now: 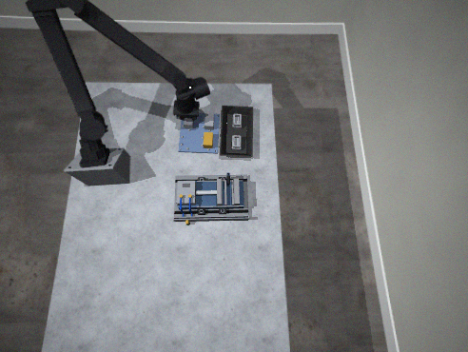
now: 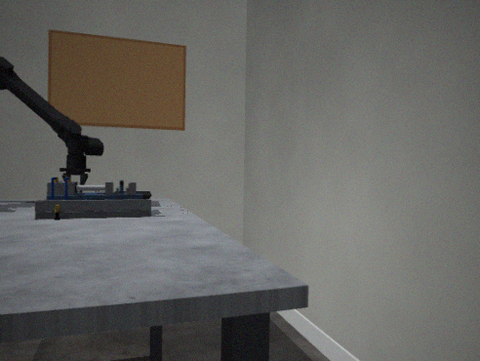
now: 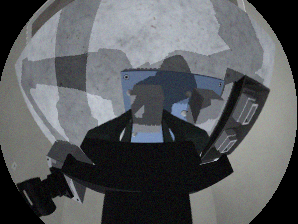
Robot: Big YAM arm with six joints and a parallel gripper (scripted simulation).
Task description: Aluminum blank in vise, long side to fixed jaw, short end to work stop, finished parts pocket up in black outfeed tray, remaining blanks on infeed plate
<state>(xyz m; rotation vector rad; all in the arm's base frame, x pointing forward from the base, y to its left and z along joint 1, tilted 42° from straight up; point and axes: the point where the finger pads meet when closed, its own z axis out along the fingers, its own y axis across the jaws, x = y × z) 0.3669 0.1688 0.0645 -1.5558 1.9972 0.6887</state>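
My gripper [image 1: 188,122] [image 2: 77,180] [image 3: 147,112] is shut on a gray aluminum blank [image 3: 148,108] and holds it just above the back left part of the blue infeed plate [image 1: 190,143] [image 3: 208,90]. A yellow brass blank [image 1: 207,139] lies flat on the plate's right side. Two finished parts [image 1: 236,120] [image 1: 236,141] [image 3: 241,115] lie pocket up in the black outfeed tray [image 1: 224,143], right of the plate. The vise [image 1: 214,197] [image 2: 93,207] stands nearer the front, with blue hoses [image 1: 185,205] at its left end. I cannot tell what lies between its jaws.
The arm's base [image 1: 97,166] stands on the left of the table. The table's right edge [image 1: 278,214] lies past the tray and vise. An orange panel [image 2: 117,80] hangs on the back wall.
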